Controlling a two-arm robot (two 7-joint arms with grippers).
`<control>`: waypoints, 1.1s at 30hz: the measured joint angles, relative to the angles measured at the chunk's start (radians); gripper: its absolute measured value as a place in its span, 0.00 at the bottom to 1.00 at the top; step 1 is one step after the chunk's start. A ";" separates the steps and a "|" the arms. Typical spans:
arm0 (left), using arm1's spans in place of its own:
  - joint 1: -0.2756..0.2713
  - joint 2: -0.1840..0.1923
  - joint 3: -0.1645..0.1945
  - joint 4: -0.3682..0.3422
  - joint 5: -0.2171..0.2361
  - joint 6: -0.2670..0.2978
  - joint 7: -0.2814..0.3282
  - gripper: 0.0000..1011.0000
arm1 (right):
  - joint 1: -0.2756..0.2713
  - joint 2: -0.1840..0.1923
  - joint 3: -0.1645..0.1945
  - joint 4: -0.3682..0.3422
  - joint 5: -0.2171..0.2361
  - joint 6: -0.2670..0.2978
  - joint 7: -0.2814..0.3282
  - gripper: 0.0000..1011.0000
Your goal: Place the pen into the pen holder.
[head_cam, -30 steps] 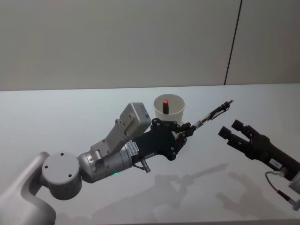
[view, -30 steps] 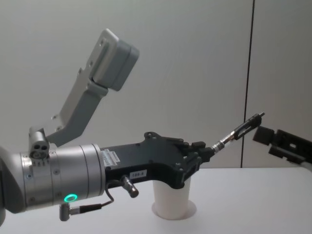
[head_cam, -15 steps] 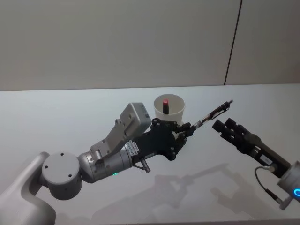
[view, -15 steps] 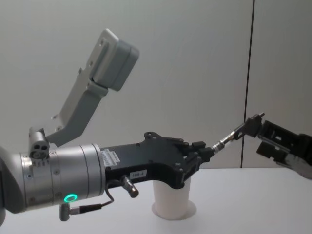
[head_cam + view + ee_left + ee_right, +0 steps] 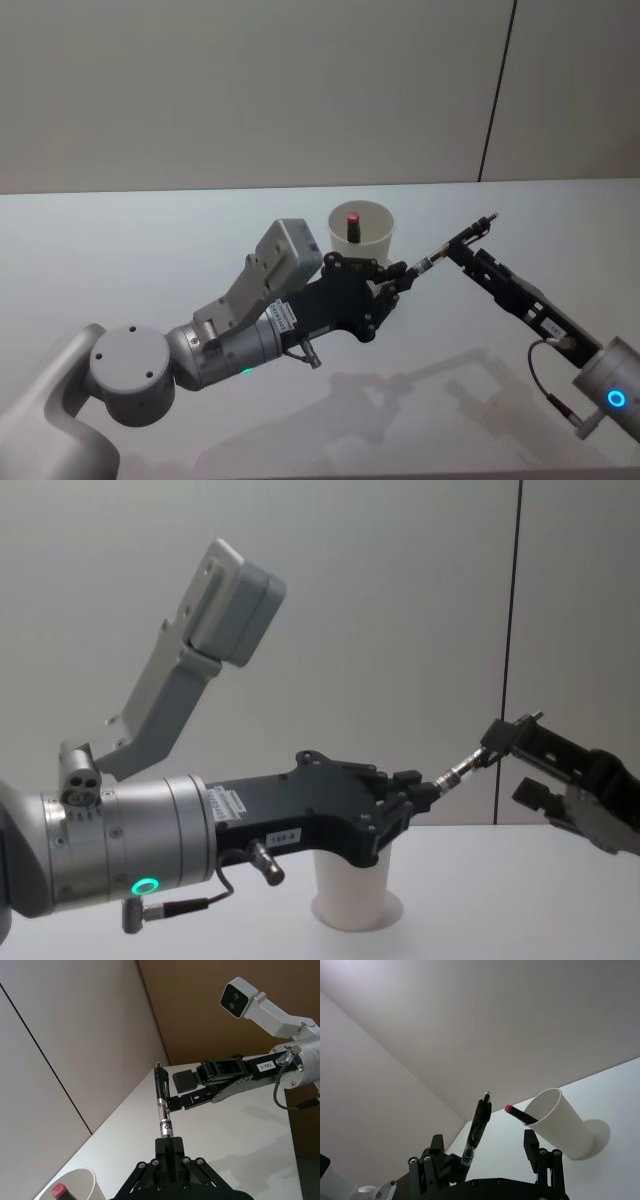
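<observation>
My left gripper [image 5: 398, 277] is shut on the lower end of the pen [image 5: 450, 247], a black pen with a clear barrel that slants up and to the right above the table. In the left wrist view the pen [image 5: 162, 1105] rises from the closed fingertips [image 5: 168, 1145]. My right gripper [image 5: 466, 251] stands open at the pen's upper end. Seen from the right wrist, the pen [image 5: 477, 1127] stands in the gap between the spread fingers, touching neither. The pen holder [image 5: 361, 228], a white paper cup, stands upright on the table just behind my left gripper.
A dark marker with a red cap [image 5: 517, 1114] leans inside the cup. The white table [image 5: 150, 240] stretches to a grey wall with a dark vertical seam [image 5: 498, 90]. My left arm's camera housing [image 5: 225, 600] stands high over the left side.
My right gripper has swung in from the right and now has its open fingers on either side of the pen's upper end. The left arm and pen have stayed still.
</observation>
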 joint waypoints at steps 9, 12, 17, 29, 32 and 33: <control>0.000 0.000 0.000 0.000 0.000 0.000 0.000 0.10 | 0.017 -0.015 -0.015 0.010 0.039 0.006 -0.032 0.99; 0.000 0.000 0.000 0.000 0.000 0.000 0.000 0.10 | 0.020 -0.017 -0.018 0.011 0.047 0.007 -0.036 0.99; 0.000 0.000 0.000 0.000 0.000 0.000 0.000 0.10 | 0.026 -0.021 -0.024 0.014 0.059 0.007 -0.038 0.99; 0.000 0.000 0.000 0.000 0.000 0.000 0.000 0.10 | 0.038 -0.023 -0.035 0.024 0.077 -0.008 -0.040 0.99; 0.000 0.000 0.000 0.000 0.000 0.000 0.000 0.10 | 0.040 -0.023 -0.037 0.028 0.079 -0.013 -0.039 0.99; 0.000 0.000 0.000 0.000 0.000 0.000 0.000 0.10 | 0.040 -0.023 -0.037 0.028 0.079 -0.013 -0.039 0.99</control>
